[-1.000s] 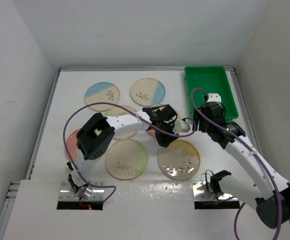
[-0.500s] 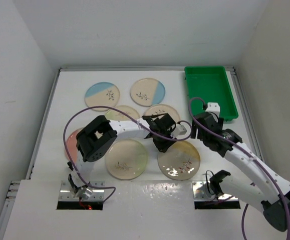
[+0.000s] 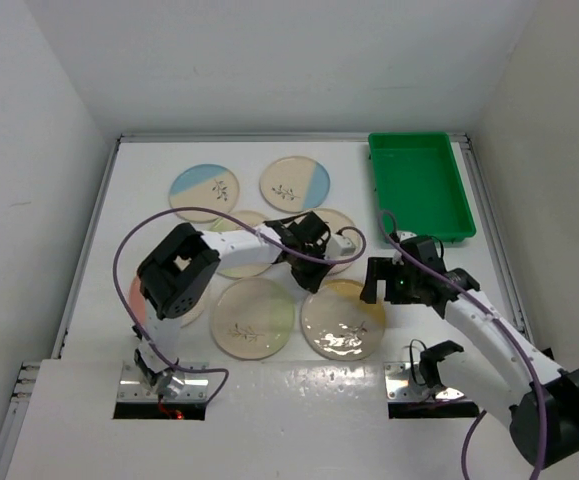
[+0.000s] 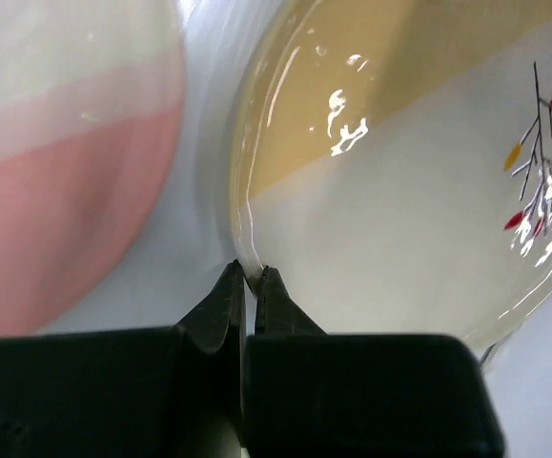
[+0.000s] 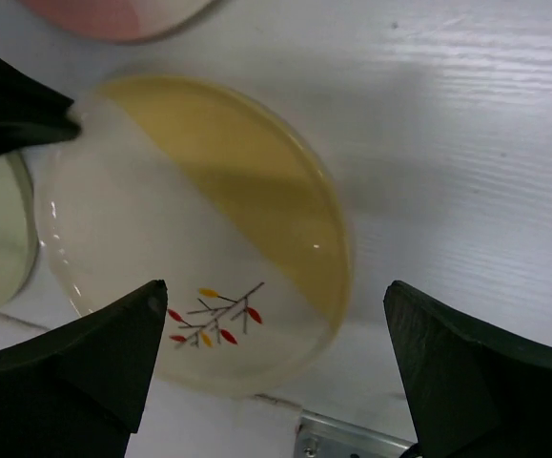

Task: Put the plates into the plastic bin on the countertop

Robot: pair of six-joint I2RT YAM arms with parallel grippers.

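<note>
Plate (image 4: 399, 219), yellow, is pinched at its edge by left gripper (image 4: 250, 277); right gripper (image 5: 274, 286), jaws spread wide, hangs directly above it.

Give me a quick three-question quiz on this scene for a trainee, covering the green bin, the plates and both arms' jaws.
1. True or false: the shallow bright green plastic bin already holds a plate.
2. The left arm's jaws are shut on the rim of a round cream ceramic plate. Its pastel segment is: A. blue B. yellow C. green
3. Fill in: the right arm's jaws, above that plate, stand ____.
Key: 1 false; 2 B; 3 open.
</note>
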